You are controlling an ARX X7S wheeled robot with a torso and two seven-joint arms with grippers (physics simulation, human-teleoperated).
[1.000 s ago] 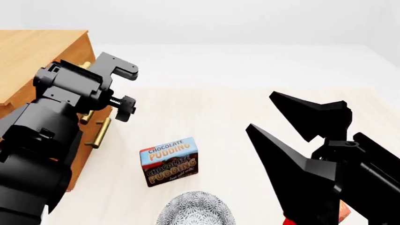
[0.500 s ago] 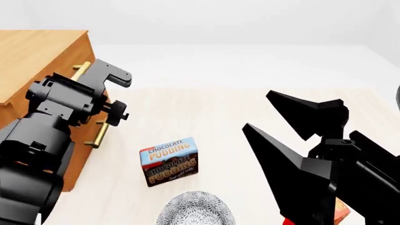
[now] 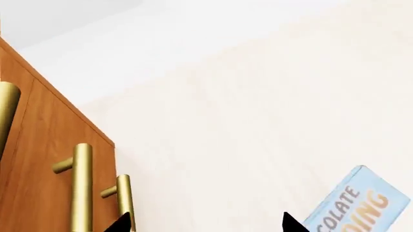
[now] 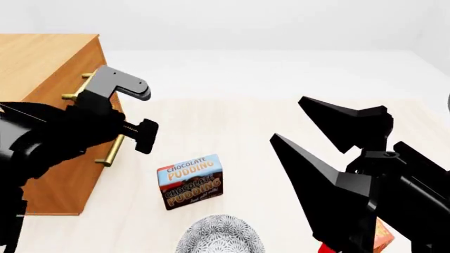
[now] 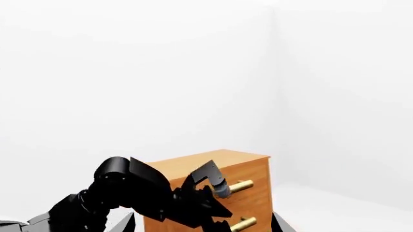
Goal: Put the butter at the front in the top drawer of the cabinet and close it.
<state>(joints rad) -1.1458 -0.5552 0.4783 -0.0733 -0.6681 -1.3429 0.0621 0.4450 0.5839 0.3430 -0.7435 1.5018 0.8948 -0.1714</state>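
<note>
Since a moment ago the left tool [image 4: 130,113] has swung lower and rightward before the cabinet [image 4: 42,63], near the top drawer [image 3: 38,145] handle, jaws spread, holding nothing. The right tool [image 4: 323,137] hovers wide open, empty. The butter [image 4: 382,235] peeks out at the desk's [image 4: 246,132] front right edge.

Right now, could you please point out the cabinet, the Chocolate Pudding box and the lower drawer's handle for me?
cabinet [image 4: 42,52]: head view, on its wooden top.
Chocolate Pudding box [image 4: 189,182]: head view, on its printed face.
lower drawer's handle [image 4: 113,150]: head view, on the brass bar.
</note>
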